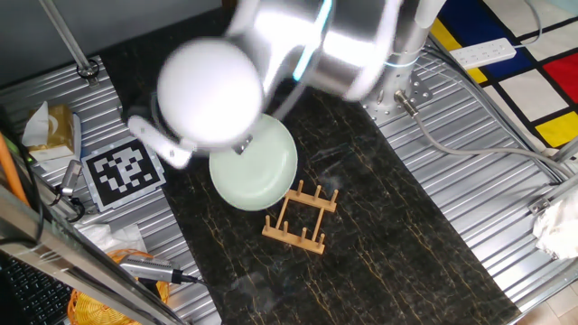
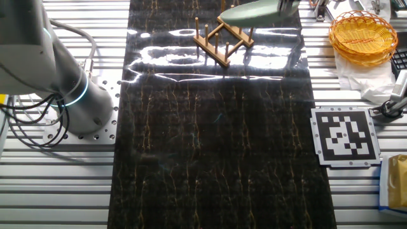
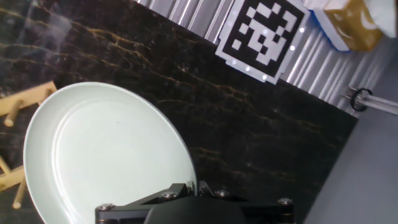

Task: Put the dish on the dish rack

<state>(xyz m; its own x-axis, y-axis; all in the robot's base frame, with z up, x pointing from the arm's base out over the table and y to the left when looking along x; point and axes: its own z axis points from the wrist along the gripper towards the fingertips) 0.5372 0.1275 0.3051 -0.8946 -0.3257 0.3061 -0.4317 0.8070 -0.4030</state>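
our pincer [image 3: 196,186] clamps the dish [image 3: 106,155] by its rim.
we hold the arm bent over the dark tabletop [image 2: 210,146], the dish tilted in the air just beside the dish rack [image 1: 301,217]; no writing readable.

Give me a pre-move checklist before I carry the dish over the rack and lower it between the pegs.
1. Grip on the dish: ok. It hangs off the table at the gripper, held by its rim; the fingertips themselves are hidden.
2. Dish lifted clear: ok. In the other fixed view it floats tilted above the dish rack.
3. Rack standing upright on the black marble mat: ok, pegs up.
4. Rack slots free: ok, nothing sits between the pegs.
5. Dish lined up with a slot: not ok. It is still beside the rack, overlapping only one end.
6. Dish edge-on to the pegs: not ok. It is still tilted mostly face-up.
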